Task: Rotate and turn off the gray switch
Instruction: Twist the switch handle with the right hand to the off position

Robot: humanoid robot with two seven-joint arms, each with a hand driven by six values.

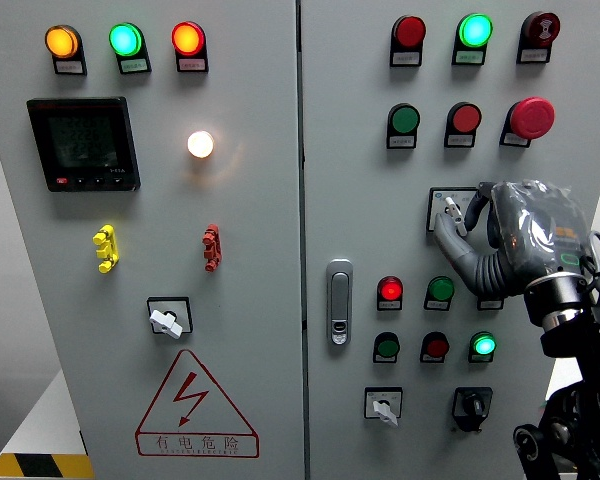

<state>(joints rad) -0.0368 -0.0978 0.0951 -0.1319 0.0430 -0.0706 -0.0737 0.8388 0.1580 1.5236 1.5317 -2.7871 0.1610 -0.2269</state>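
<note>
On the left door of the gray cabinet (250, 300) three lamps are glowing along the top, orange (62, 42), green (125, 39) and orange-red (187, 38), and below them a dark meter (83, 143) and a white lamp (200, 144) are shining. Lower down a yellow handle (105, 248) and a red handle (212, 247) are sitting side by side, then a small gray selector (168, 320) above the red warning triangle (196, 404). Moving to the right door, I am seeing the door lock (339, 301), rows of red and green buttons, a red mushroom button (531, 117) at the far right, and another gray selector (383, 408) near the bottom. The gray switch (450, 210) that the robot is working on is sitting in the middle of this right door, in a square plate just under the second row of buttons. The right hand (525, 240), wrapped in clear plastic, is reaching in from the right, and its fingers are closing in a pinch on the lever of this switch. The lever is leaning to the upper left, but I cannot tell which position means off. To my judgement the grasp is made and the turning itself is remaining, or only beginning; after it, the hand must let go. The left arm is not showing anywhere.
</note>
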